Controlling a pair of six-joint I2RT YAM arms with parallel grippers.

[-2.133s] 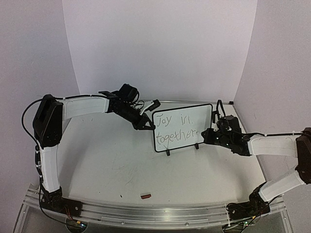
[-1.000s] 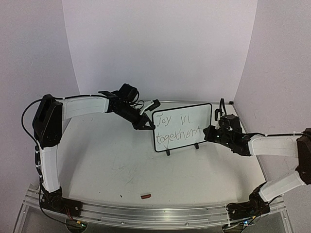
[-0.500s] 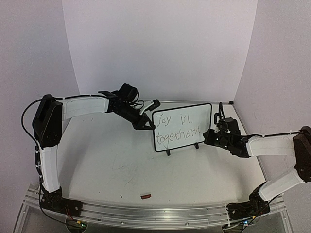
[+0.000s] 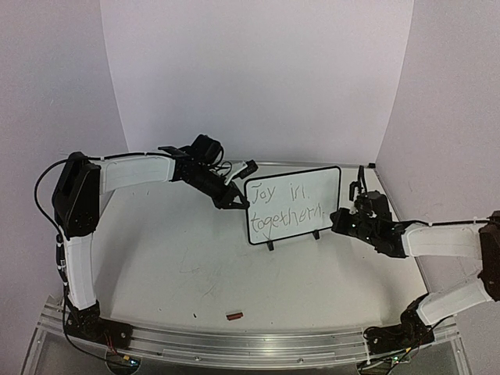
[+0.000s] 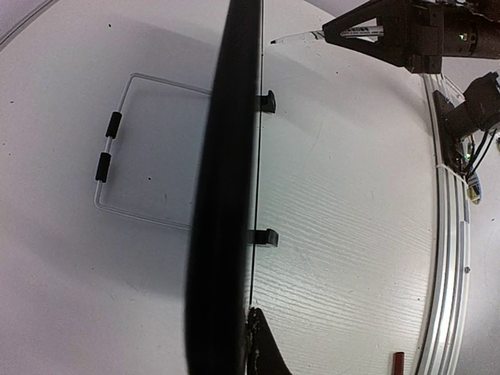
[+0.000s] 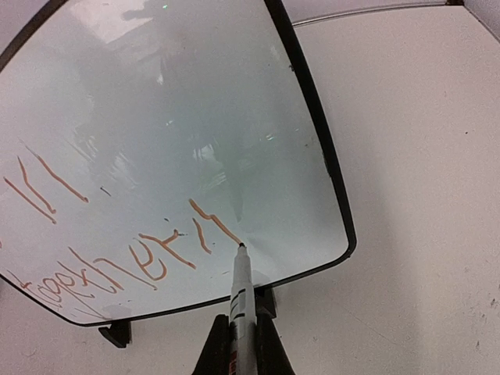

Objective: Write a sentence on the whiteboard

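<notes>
The whiteboard (image 4: 295, 186) stands upright on its two black feet at the table's back right. The sentence (image 4: 284, 212) reads "Joy in" over "togethern" in thin strokes. My left gripper (image 4: 237, 202) is shut on the board's left edge; in the left wrist view the board (image 5: 226, 195) is an edge-on dark band with one finger (image 5: 264, 351) against it. My right gripper (image 4: 341, 219) is shut on a white marker (image 6: 241, 301). Its tip touches the board (image 6: 172, 117) at the end of the last stroke (image 6: 211, 222), near the lower right corner.
A small red marker cap (image 4: 233, 316) lies near the table's front edge, also in the left wrist view (image 5: 397, 364). An aluminium rail (image 4: 250, 344) runs along the front. White walls close the back and sides. A wire stand (image 5: 117, 141) lies behind the board.
My right gripper and marker have moved right along the second line and slightly down. New strokes have been added after "together". The left arm and board have not moved.
</notes>
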